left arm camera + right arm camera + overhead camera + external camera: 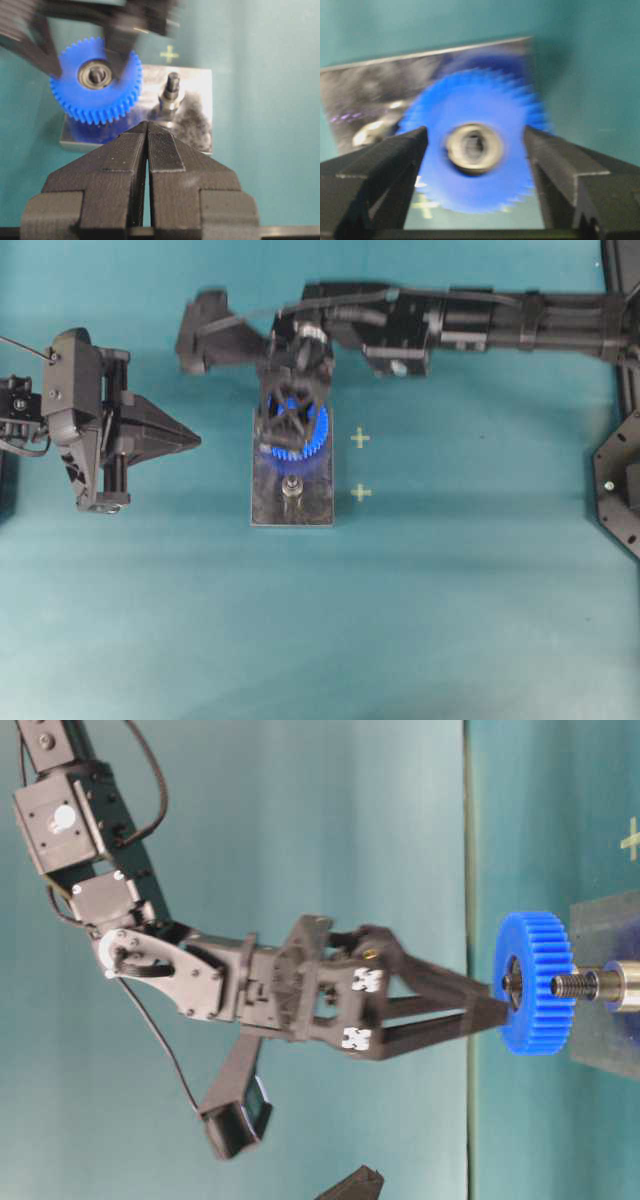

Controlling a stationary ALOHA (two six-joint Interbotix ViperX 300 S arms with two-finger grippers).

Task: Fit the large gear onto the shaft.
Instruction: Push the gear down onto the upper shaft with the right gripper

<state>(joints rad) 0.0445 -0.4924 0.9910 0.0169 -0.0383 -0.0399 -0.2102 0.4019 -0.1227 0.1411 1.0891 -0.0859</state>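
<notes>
The bright blue plastic toothed gear with a silver bearing ring at its hub sits flat over the grey rectangular steel plate on the teal table, beside the bare, short upright silver steel shaft. The right gripper hangs over it with fingers spread wide — one on each side of the hub, pinching nothing. The left gripper waits apart from the plate, fingers pressed together.

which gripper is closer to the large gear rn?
Right. The right gripper is directly over the large gear, fingers open either side of its hub. The left gripper is shut, off to the side beyond the grey plate.
</notes>
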